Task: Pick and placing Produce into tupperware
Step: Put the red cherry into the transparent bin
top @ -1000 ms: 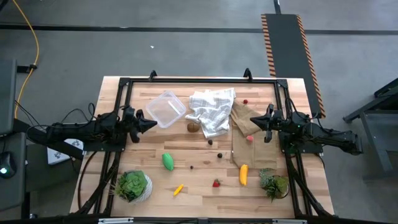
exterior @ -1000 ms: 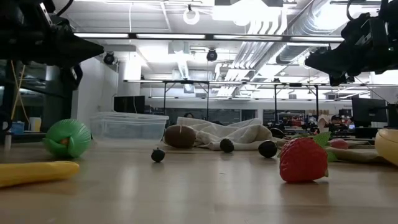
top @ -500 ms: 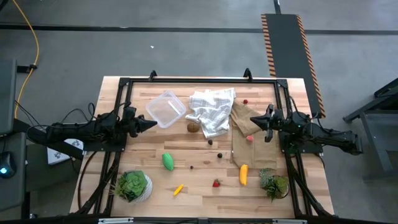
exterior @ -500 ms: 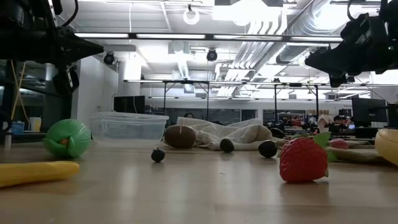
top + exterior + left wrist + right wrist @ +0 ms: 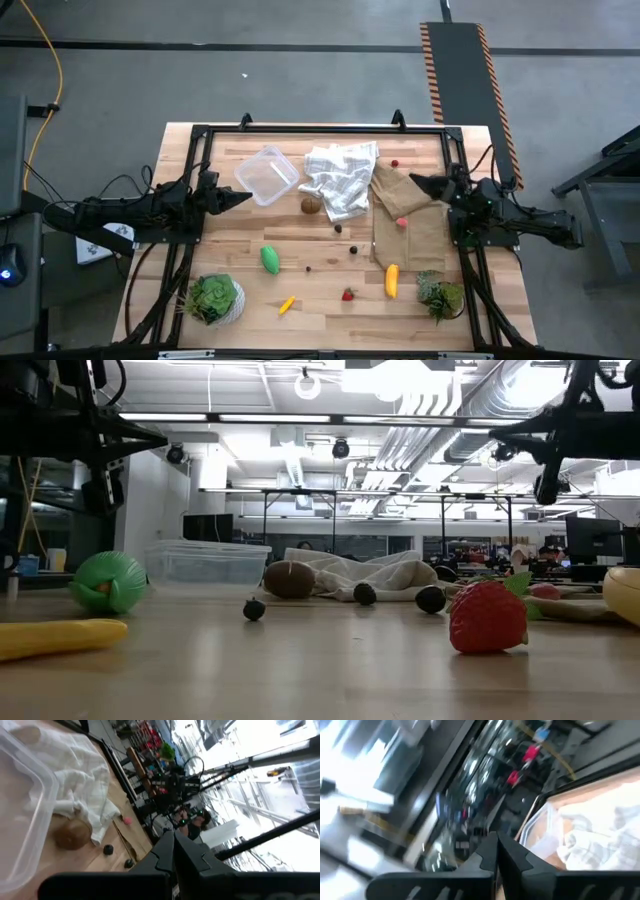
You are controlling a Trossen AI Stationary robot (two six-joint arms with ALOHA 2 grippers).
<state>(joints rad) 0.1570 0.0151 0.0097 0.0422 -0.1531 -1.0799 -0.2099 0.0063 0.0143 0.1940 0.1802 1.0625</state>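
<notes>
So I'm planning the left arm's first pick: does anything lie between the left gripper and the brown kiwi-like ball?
Nothing visible blocks it. The shut left gripper hangs beside the clear plastic container; the brown kiwi-like ball lies past bare wood, touching the white checked cloth on its far side.

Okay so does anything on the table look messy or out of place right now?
The white checked cloth lies crumpled beside the empty tupperware, with the brown kiwi at its edge. The other produce is scattered loose on the table. Nothing looks spilled or damaged.
</notes>
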